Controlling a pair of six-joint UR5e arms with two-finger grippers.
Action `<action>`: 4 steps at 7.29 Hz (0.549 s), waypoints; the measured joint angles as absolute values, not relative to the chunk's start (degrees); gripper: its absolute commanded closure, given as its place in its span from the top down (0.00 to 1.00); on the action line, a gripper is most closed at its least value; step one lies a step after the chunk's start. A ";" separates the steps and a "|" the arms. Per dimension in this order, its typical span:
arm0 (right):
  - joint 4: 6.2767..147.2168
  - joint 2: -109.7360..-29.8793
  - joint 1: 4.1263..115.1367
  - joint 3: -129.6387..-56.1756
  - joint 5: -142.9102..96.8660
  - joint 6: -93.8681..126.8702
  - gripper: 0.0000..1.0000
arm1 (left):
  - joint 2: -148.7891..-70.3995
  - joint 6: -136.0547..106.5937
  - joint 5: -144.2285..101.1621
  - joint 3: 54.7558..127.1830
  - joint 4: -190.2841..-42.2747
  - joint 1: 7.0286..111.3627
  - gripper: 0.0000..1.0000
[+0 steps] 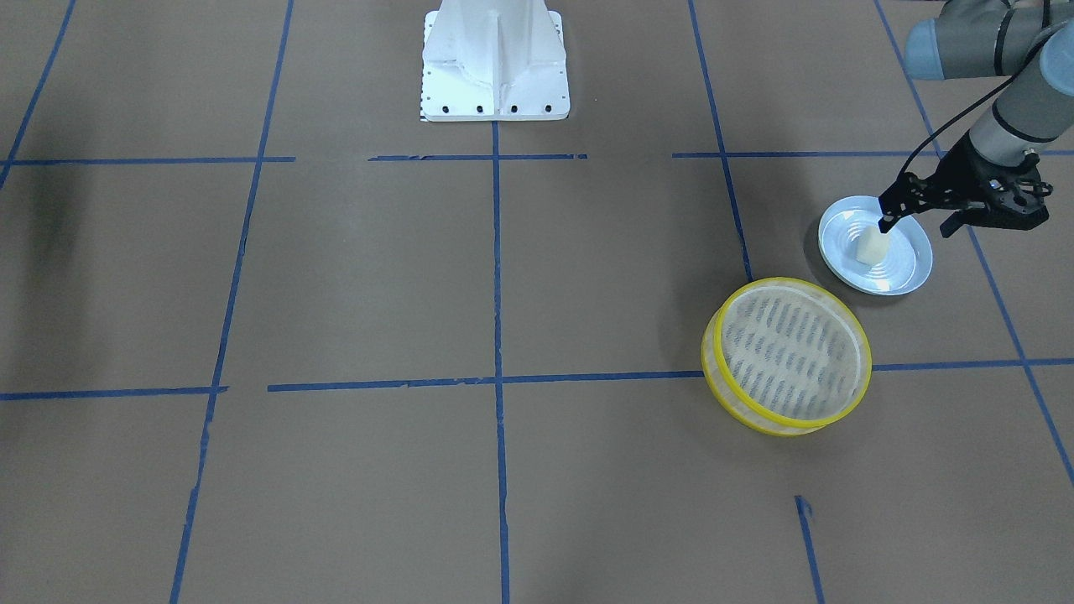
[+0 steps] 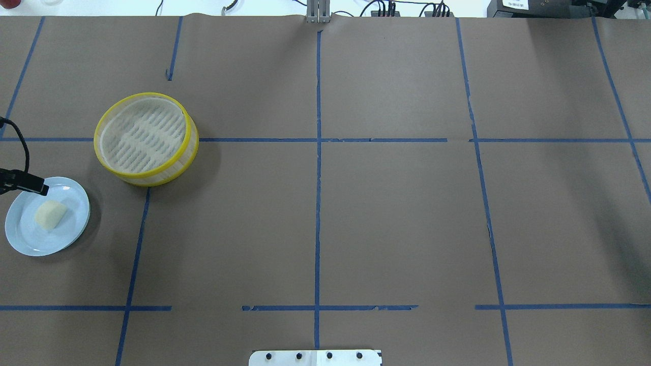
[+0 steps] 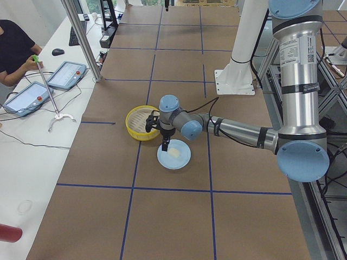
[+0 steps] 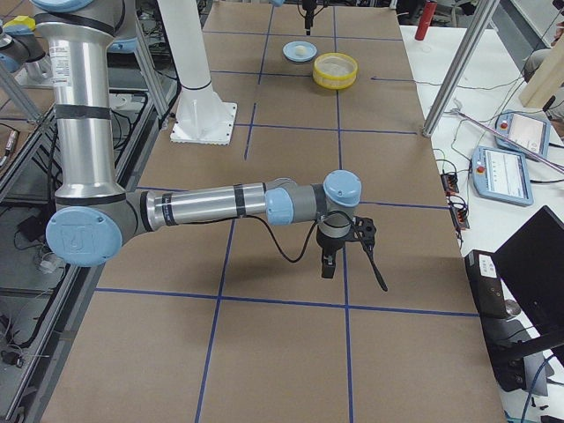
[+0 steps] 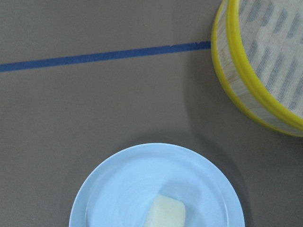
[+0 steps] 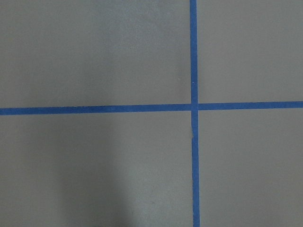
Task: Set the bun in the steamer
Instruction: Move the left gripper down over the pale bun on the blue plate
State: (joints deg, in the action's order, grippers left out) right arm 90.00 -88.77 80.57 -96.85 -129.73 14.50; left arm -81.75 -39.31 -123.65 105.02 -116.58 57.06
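Bun (image 1: 873, 246) on plate (image 1: 910, 281), left gripper (image 1: 916, 225) spread over it

Brown table (image 1: 336, 294) fills every view, crossed by blue tape lines (image 1: 497, 268), with the robot's white base (image 1: 495, 67) at its edge. The left arm (image 1: 1015, 109) reaches out over the table on the robot's left side. The right arm (image 4: 203, 207) stretches over bare table on the other side, well apart from the task's things; its wrist view shows only brown surface and a tape crossing.

The steamer (image 1: 738, 411) stands on the table on a tape line, just beside the plate and not touching it. Its yellow rim and slotted floor show clearly from above.

The pale blue plate lies flat, nearer the robot than the steamer. The bun rests on the plate, roughly at its middle, and so is outside the steamer.

The left gripper hangs well above the plate with its fingers set wide apart, holding nothing. One black fingertip (image 2: 40, 189) shows over the inside of the plate near the bun, but is too high to touch the bun. The right gripper (image 4: 355, 275) shows only in the side view, with its fingers set wide apart
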 measured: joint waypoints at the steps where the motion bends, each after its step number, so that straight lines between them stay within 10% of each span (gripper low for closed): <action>1: 90.00 -88.77 80.58 -96.85 -129.73 14.50 1.00 | -81.56 -40.18 -123.16 103.35 -118.58 55.98 1.00; 4: 90.00 -88.77 80.55 -96.85 -129.73 14.50 1.00 | -81.49 -40.73 -122.76 98.64 -123.65 54.18 1.00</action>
State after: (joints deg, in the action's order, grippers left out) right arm 90.00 -88.77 80.55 -96.85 -129.73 14.50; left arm -81.49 -40.73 -122.76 98.64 -123.65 54.18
